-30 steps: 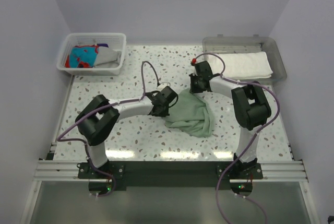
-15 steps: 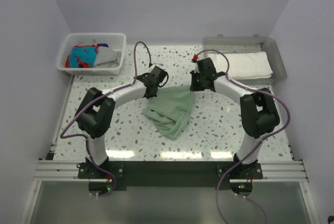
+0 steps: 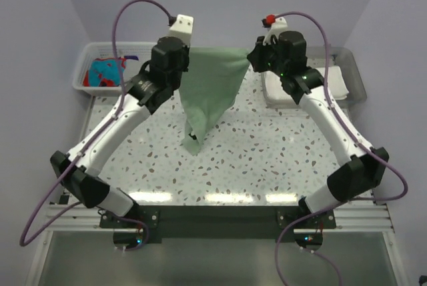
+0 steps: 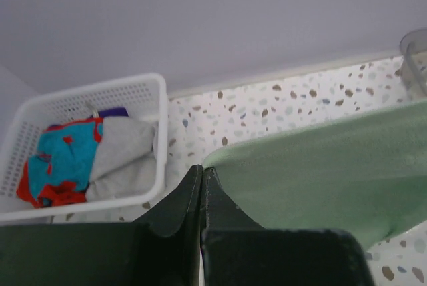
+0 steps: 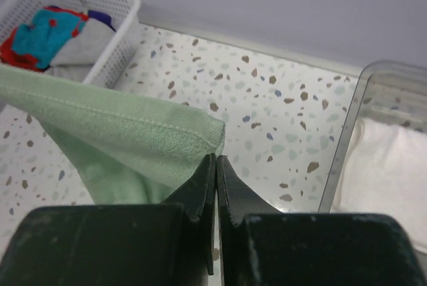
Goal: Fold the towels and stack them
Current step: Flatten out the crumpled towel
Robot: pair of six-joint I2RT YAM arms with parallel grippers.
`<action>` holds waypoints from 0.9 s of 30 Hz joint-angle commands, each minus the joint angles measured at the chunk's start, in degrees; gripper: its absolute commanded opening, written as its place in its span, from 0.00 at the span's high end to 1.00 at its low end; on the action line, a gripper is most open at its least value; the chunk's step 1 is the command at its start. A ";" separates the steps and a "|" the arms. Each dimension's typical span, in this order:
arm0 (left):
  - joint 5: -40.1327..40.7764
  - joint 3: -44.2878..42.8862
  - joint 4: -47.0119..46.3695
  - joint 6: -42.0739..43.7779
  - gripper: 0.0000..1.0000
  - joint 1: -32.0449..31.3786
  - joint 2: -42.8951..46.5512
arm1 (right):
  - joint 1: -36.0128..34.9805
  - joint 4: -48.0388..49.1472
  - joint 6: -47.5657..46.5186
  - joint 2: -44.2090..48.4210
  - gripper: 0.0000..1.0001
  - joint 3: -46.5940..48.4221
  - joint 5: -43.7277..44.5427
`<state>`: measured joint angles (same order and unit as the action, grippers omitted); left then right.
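The pale mint green towel (image 3: pixel 208 93) hangs in the air, stretched between both grippers, its lower point touching the table. My left gripper (image 3: pixel 181 56) is shut on its left top corner (image 4: pixel 217 159). My right gripper (image 3: pixel 253 58) is shut on its right top corner (image 5: pixel 215 141). A folded white towel (image 3: pixel 333 79) lies in the clear grey tray (image 3: pixel 353 66) at the back right, also in the right wrist view (image 5: pixel 393 166). The turquoise-and-red towel (image 3: pixel 103 71), a grey towel (image 4: pixel 123 156) and a bit of dark purple towel (image 4: pixel 113 111) lie in the white basket (image 3: pixel 87 56).
The basket stands at the back left corner and the tray at the back right of the speckled table (image 3: pixel 280 153). Purple cables loop above both raised arms. Walls close in on the left, back and right.
Both arms have risen and moved toward the back, lifting the green towel off the table by two corners so it now hangs spread between them.
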<state>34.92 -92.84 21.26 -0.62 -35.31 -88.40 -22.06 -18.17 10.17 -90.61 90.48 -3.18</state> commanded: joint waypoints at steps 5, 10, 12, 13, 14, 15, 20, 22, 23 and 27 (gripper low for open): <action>-5.29 -5.78 -2.62 11.34 1.00 -2.13 15.44 | 0.18 -1.42 -8.76 15.62 1.00 2.08 -5.51; -7.23 -7.09 -0.52 14.86 1.00 -7.75 22.12 | 0.09 -4.67 -11.74 23.44 1.00 1.72 -11.75; -7.41 -8.49 0.88 14.95 1.00 -8.98 22.92 | 0.18 -6.77 -12.37 24.68 1.00 3.38 -12.72; -7.41 -9.11 1.33 14.78 1.00 -9.16 23.44 | 0.18 -7.83 -12.81 25.04 1.00 4.17 -12.99; -7.49 -9.55 1.68 14.60 1.00 -9.16 23.54 | 0.09 -8.62 -13.16 25.48 1.00 5.23 -13.25; -7.67 -10.51 2.29 14.42 1.00 -9.16 23.71 | 0.18 -9.94 -13.34 25.65 1.00 6.72 -13.26; -6.26 -12.10 4.76 13.46 1.00 -9.16 21.87 | 0.09 -11.79 -13.52 25.04 1.00 9.28 -10.54; -4.87 -12.10 5.20 13.02 1.00 -9.16 20.12 | 0.18 -11.80 -12.99 23.38 1.00 9.37 -8.60; -3.47 -11.23 4.85 13.28 1.00 -9.16 19.33 | 0.18 -11.62 -12.73 22.50 1.00 9.28 -7.81; -4.14 -9.99 2.83 13.20 1.00 -2.07 13.01 | 0.18 -9.70 -11.67 14.88 1.00 7.62 -3.51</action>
<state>27.38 -102.54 25.67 11.68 -42.89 -71.72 -22.74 -26.87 -1.13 -70.04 98.67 -13.74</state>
